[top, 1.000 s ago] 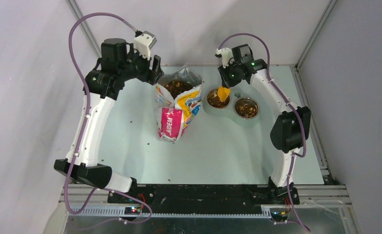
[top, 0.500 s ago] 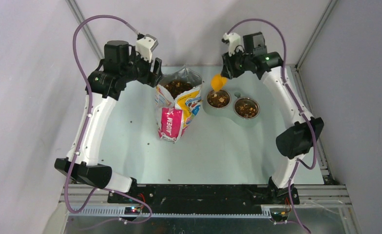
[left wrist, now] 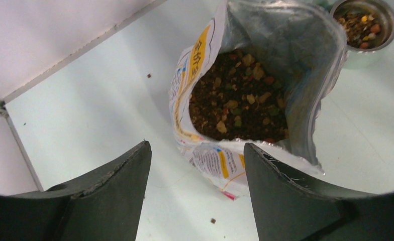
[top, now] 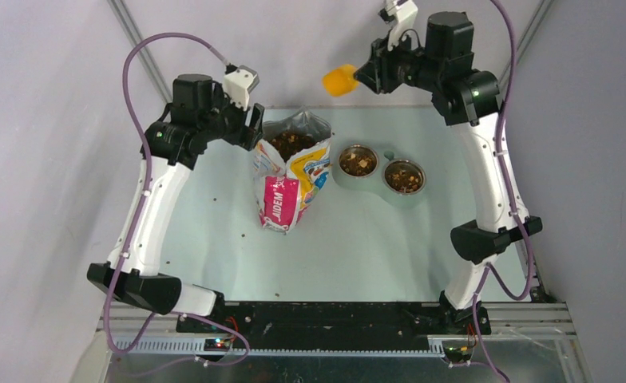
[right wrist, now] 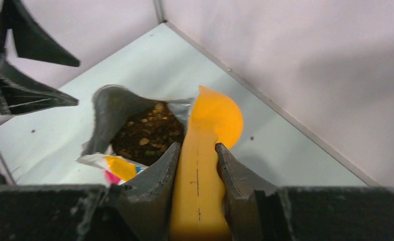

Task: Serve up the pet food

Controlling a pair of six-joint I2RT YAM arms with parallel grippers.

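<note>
Top external shows my right gripper (top: 370, 73) clenched on the handle of the yellow scoop (top: 339, 80), held high toward twelve o'clock over the table (top: 374, 247). My left gripper (top: 255, 128) hangs with its jaws spread, grasping nothing, just at ten o'clock of the bag (top: 287, 187). The pet food (top: 291, 144) fills the bag's open mouth, and more sits in the twin bowls (top: 382, 155) at one o'clock. A few pellets lie loose on the table.

My worry is the bag: nothing braces it. If I bring the scoop down and it catches the crumpled rim, the bag could tip and spill. Both bowls already look well filled, so another load may overflow.
</note>
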